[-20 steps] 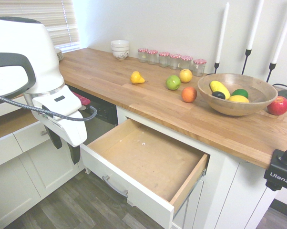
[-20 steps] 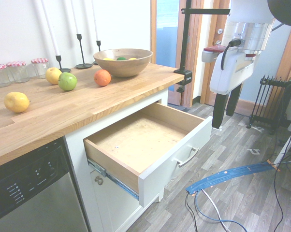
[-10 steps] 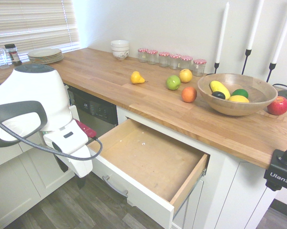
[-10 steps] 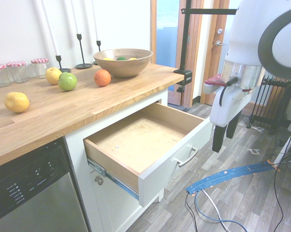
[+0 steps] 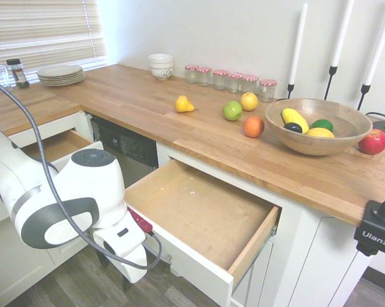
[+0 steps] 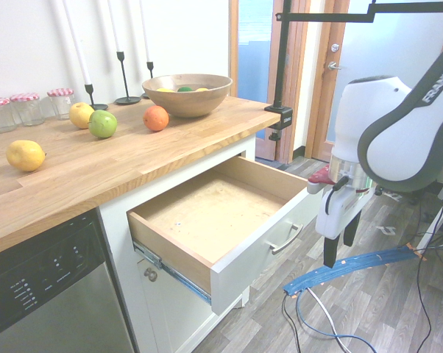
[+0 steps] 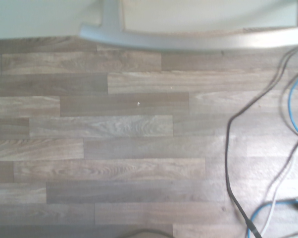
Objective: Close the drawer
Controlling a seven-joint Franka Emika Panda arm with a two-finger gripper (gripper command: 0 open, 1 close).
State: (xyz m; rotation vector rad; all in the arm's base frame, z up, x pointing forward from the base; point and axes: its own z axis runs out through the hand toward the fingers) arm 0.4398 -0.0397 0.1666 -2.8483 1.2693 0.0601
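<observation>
The wide drawer [image 5: 202,211] stands pulled far out under the wooden counter, its bare-wood box empty. Its white front carries a curved silver handle [image 6: 284,239], which also runs along one edge of the wrist view as the handle [image 7: 188,39] above floorboards. My gripper [image 6: 338,255] hangs low just in front of the drawer front, near its outer corner. It points down at the floor and is open, with nothing between the dark fingers [image 6: 329,246]. It is not touching the handle. In the first exterior view the arm covers part of the drawer front.
A smaller drawer [image 5: 58,146] is open behind the arm. The counter [image 5: 148,102] holds loose fruit, a wooden bowl [image 5: 317,128], jars, candle holders and plates. A dishwasher [image 6: 45,294] sits beside the drawer. Cables [image 6: 339,268] lie on the floor.
The arm has come down from counter height to low in front of the drawer front. The drawer has not moved.
</observation>
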